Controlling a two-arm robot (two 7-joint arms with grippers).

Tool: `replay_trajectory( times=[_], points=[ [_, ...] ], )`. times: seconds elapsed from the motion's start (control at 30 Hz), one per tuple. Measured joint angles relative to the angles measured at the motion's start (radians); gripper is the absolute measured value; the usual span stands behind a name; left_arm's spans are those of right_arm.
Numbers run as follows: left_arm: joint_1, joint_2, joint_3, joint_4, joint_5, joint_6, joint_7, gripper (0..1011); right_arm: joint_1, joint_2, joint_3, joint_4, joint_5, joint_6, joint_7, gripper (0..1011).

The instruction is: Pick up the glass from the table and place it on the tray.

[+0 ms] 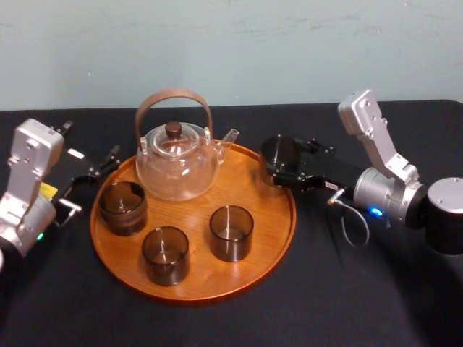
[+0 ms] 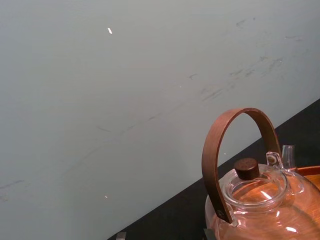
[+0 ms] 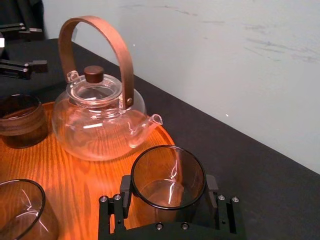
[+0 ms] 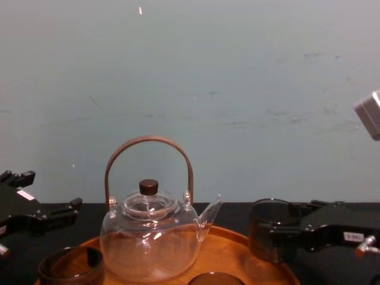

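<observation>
At the tray (image 1: 268, 217)'s right rim, the right gripper (image 1: 281, 165) pinches the glass (image 1: 277, 152), jaws pressed on its sides. Is it lifted? We cannot tell. We judge it light, thin-walled and smooth, so brittle and slippery: hold it low on the wall, gently. Left of the tray the left gripper (image 1: 92, 181) idles, fingers spread. Counting near to far: a front glass (image 1: 165, 254), a middle glass (image 1: 231, 233), a left glass (image 1: 123, 207) — three on the tray, a fourth gripped — and one teapot (image 1: 177, 163) at the tray's far side.

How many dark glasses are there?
4. On the tray: left glass, front glass, right glass. The fourth glass sits in the right gripper at the tray's right rim. None looks hidden. The left gripper waits at left.
</observation>
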Motion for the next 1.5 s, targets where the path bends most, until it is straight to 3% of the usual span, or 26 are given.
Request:
replay_trajectory(
  times=[0.57,1.5],
  points=[
    [0.000,0.000,0.000,0.000,0.000,0.000,0.000,1001,0.044,-0.034,-0.044,0.046,-0.010,-0.011,0.019,889],
    [0.000,0.000,0.000,0.000,0.000,0.000,0.000,1001,0.065,-0.064,-0.073,0.093,-0.020,-0.032,0.028,889]
  ],
)
